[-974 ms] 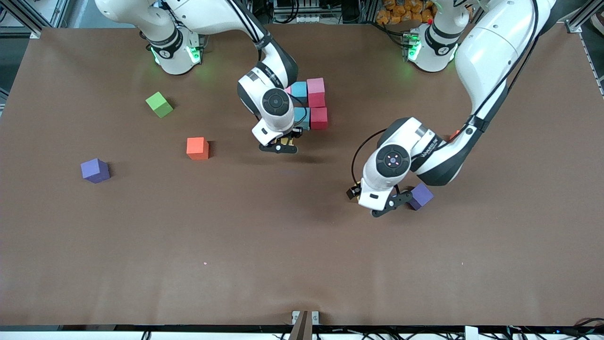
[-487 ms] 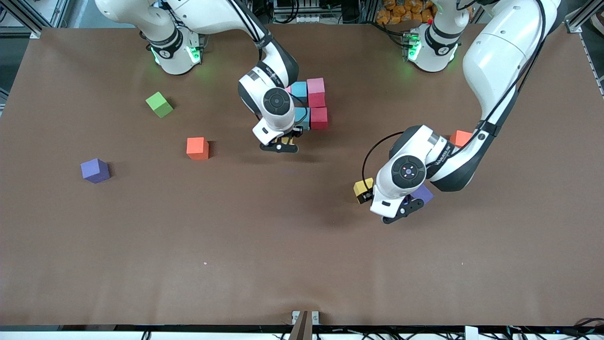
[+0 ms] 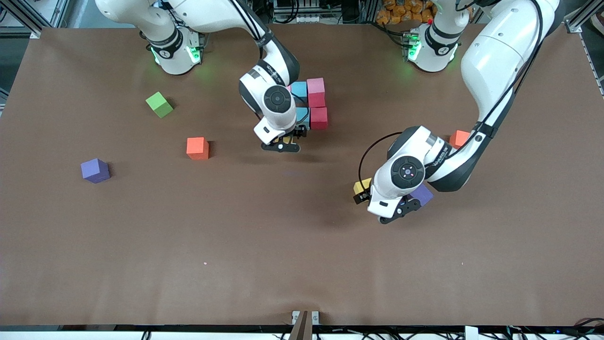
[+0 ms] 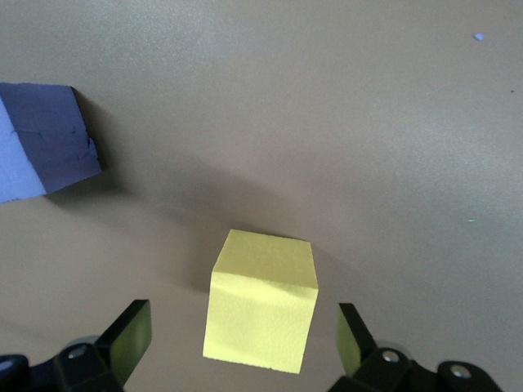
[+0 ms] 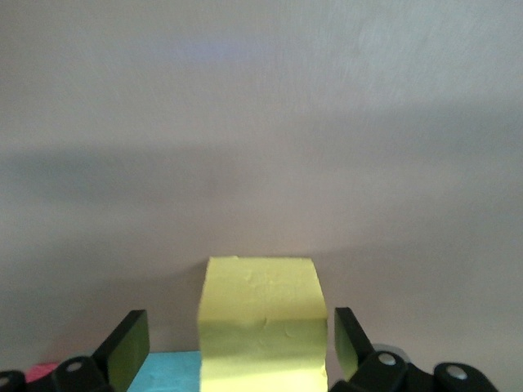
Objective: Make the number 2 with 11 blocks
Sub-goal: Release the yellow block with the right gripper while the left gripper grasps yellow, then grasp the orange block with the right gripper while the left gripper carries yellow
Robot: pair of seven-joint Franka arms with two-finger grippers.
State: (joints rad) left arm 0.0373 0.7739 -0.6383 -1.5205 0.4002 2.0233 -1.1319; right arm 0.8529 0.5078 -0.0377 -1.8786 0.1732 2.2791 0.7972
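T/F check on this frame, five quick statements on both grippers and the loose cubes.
1. The right gripper stands open around a yellow cube at the cluster. True.
2. The left gripper is shut on its yellow cube. False: its fingers stand open on either side of that cube, which sits on the table.
3. A green cube lies toward the right arm's end of the table. True.
4. The purple cube toward the right arm's end touches the orange cube. False: they lie well apart.
5. The cluster of blue and pink cubes already makes a full digit 2. False: only a few cubes are joined.
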